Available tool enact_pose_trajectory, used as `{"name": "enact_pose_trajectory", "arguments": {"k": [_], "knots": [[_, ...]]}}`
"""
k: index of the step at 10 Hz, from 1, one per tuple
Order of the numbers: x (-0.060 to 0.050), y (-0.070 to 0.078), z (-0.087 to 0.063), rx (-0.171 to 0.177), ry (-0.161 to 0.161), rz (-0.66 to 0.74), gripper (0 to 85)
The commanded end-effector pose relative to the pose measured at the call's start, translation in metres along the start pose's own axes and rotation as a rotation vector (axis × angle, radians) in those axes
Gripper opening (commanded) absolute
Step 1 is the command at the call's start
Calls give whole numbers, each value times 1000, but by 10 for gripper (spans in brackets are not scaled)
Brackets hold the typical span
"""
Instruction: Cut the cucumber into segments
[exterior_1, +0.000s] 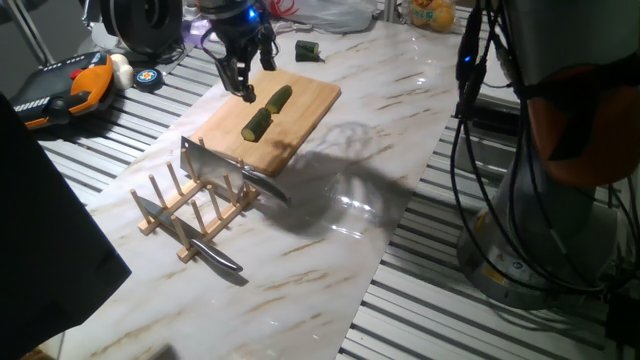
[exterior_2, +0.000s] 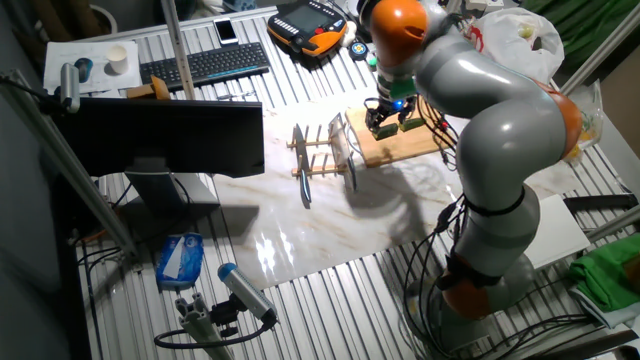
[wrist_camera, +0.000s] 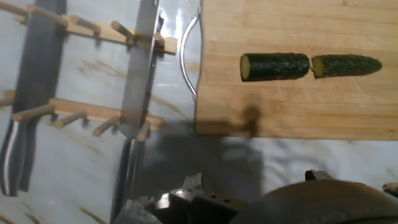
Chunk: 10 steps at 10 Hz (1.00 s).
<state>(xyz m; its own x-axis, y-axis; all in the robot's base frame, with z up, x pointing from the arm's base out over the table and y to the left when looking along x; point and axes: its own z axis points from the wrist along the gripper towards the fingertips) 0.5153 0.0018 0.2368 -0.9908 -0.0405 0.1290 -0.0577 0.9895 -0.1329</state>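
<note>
A wooden peg rack (exterior_1: 190, 212) on the marble counter (exterior_1: 340, 200) holds a cleaver (exterior_1: 215, 170) and a knife (exterior_1: 195, 240); a keyboard (exterior_2: 205, 62) sits well apart.

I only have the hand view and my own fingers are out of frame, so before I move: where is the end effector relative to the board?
Observer: The end effector hangs at the long edge of the wooden board, beside the two segments and apart from them.
Operator: Is it carrying anything?
Observer: I see no knife in it. I cannot tell whether it is open or shut.
Operator: Anything past the board that I miss?
Observer: A small dark green stub lies on the marble top beyond the board's far end.
</note>
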Motion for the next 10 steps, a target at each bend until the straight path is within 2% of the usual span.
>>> {"name": "enact_pose_trajectory", "arguments": {"k": [1,4,5,8,10], "knots": [[0,0,0,-3,9,2,807],[1,-2,0,-25,-4,-16,807],[1,-3,0,-61,-4,-13,807],[-1,-1,0,-58,-15,-26,807],[-1,-1,0,-73,-33,-27,807]]}}
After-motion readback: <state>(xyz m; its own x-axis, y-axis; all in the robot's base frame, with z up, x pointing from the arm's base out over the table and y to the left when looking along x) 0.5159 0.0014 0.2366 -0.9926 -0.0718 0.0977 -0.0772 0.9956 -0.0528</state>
